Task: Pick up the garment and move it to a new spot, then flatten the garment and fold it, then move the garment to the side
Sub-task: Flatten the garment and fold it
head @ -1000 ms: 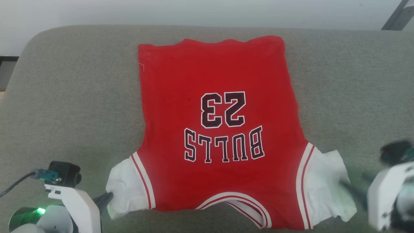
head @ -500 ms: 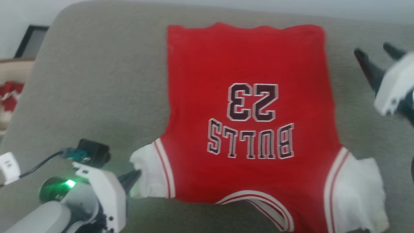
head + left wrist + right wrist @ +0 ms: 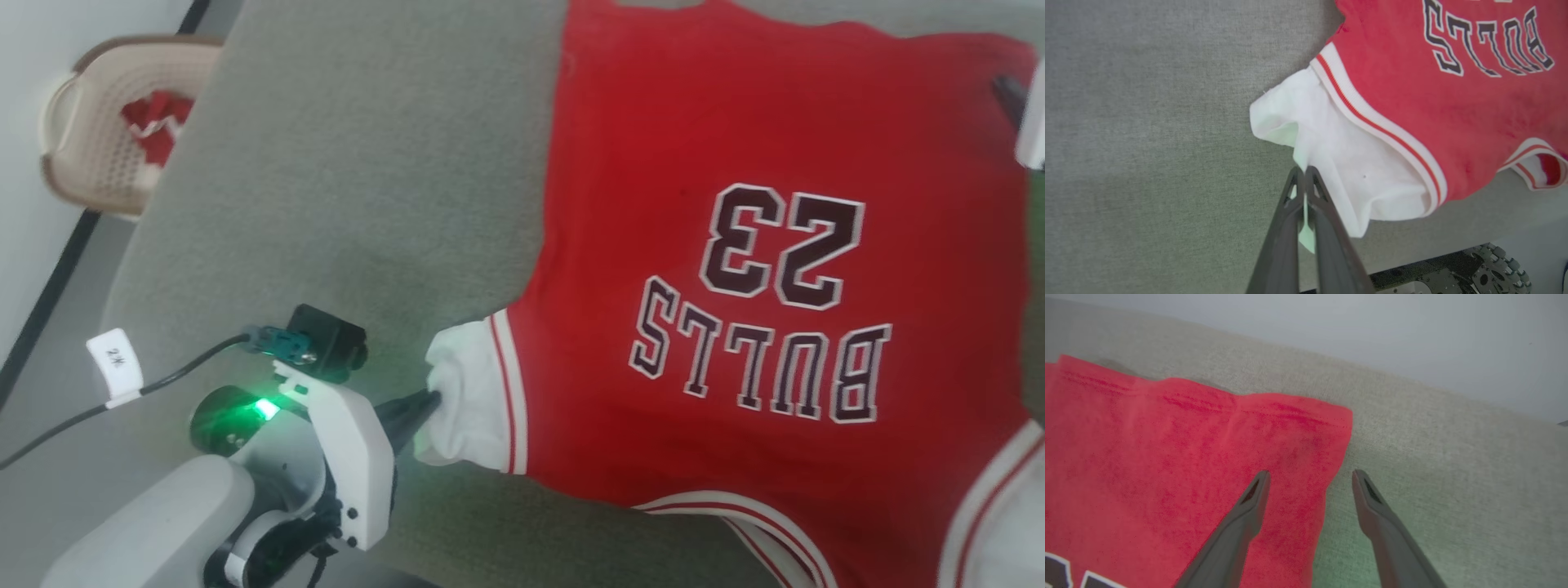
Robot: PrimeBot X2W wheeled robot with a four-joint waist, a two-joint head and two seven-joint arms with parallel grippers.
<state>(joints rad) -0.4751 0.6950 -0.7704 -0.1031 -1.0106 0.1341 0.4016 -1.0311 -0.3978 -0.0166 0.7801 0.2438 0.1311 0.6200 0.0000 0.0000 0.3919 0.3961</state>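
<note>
Swung to the left over the last second, going by the head view (a camera turn, not cloth sliding): garment point(image 3: 735, 122) now at the right of the frame, spread flat and print-up on the grey desk point(image 3: 367, 163), collar toward the bottom edge, hem toward the top. Newly in frame at the upper left: a cream basket point(image 3: 94, 175) with a red-and-white cloth point(image 3: 155, 118) inside, off the desk. Left pincer point(image 3: 429, 402) clenched on the outer edge of the white sleeve point(image 3: 461, 392), same as a second ago; in the left wrist view, a sliver of white cloth pinched between the shut fingers. Right pincer point(image 3: 1310, 475) still open, gone from beside the other sleeve at the lower right up to the hem corner point(image 3: 1331, 420), one finger over red cloth, the other over bare desk, closed on nothing yet. Reads as flattening done and the fold being set up: one sleeve in hand, the diagonal hem corner likely next. Edges: near desk edge just below the gripped sleeve in the left wrist view, so little room for pulling toward the bottom of that frame; left desk edge at the upper left of the head view. Open room: wide bare grey left of the garment in the head view, a narrower strip beyond the hem in the right wrist view, seemingly enough for folding across and for the later shift aside.
</note>
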